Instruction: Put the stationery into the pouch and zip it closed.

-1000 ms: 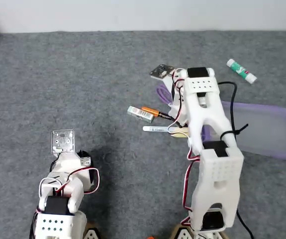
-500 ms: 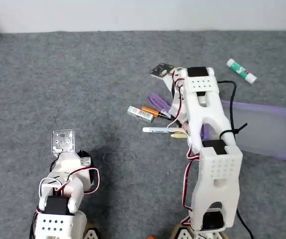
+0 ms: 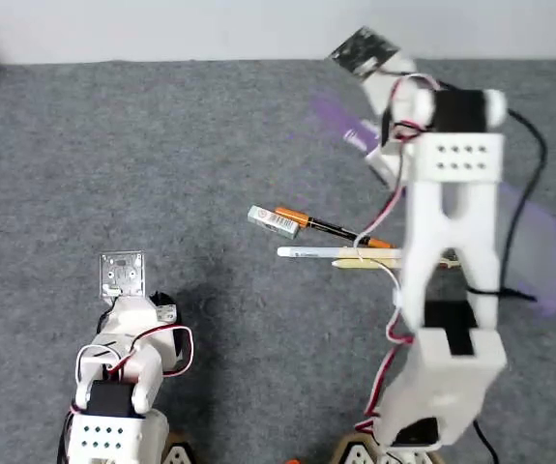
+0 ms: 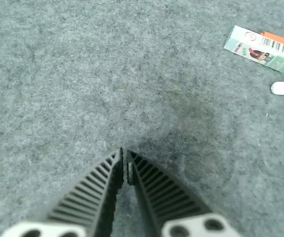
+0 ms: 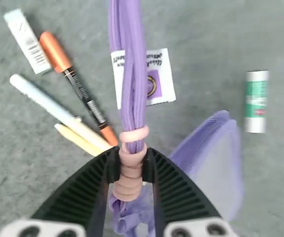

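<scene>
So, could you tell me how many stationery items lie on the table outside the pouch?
5. A small box, an orange-and-black pen, a white pen and a cream stick lie together; a green glue stick lies apart. Others may be hidden by the pouch.

A grey carpeted table [image 3: 161, 145] bears, at the centre of the high view, a small box [image 3: 273, 220], an orange pen [image 3: 328, 228], a white pen [image 3: 311, 253] and a cream pen [image 3: 350, 262]. A glue stick [image 5: 256, 101] lies apart from them.
</scene>
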{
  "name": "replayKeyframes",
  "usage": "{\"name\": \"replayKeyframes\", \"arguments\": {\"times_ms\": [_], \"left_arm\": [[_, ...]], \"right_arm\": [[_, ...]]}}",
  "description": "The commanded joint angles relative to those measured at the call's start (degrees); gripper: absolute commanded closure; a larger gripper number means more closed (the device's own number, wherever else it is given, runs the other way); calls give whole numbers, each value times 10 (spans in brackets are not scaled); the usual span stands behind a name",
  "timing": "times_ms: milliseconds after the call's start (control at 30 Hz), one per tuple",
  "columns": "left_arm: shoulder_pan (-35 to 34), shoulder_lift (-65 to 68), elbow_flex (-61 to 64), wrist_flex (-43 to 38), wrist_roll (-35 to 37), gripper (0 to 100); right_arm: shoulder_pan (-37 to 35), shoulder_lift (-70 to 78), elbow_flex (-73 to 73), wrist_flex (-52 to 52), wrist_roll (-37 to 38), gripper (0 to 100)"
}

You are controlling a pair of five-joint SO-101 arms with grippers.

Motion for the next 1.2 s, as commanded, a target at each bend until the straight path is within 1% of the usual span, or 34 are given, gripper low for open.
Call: {"name": "replayKeyframes", "arguments": {"times_ms": [0, 200, 300, 433, 733, 800, 900, 1033, 1167], "left_arm": [[-3, -7, -4, -10, 4, 988], [-3, -7, -4, -10, 4, 988], [-3, -7, -4, -10, 4, 988], [-3, -7, -4, -10, 4, 988], [-3, -7, -4, -10, 4, 988], [-3, -7, -4, -10, 4, 988], [-3, -7, -4, -10, 4, 988], [-3, -7, -4, -10, 4, 988], [-3, -7, -4, -10, 4, 988]], "right_arm": [[19, -89, -28, 23, 5, 990], [42, -184, -31, 22, 5, 990], [57, -227, -31, 5, 5, 990], [73, -281, -31, -40, 4, 990], [65, -331, -31, -162, 1, 990], [47, -336, -31, -163, -8, 990], [12, -345, -31, -149, -44, 990], [-52, -346, -31, -101, -87, 990], [-88, -342, -27, -58, -135, 990]]}}
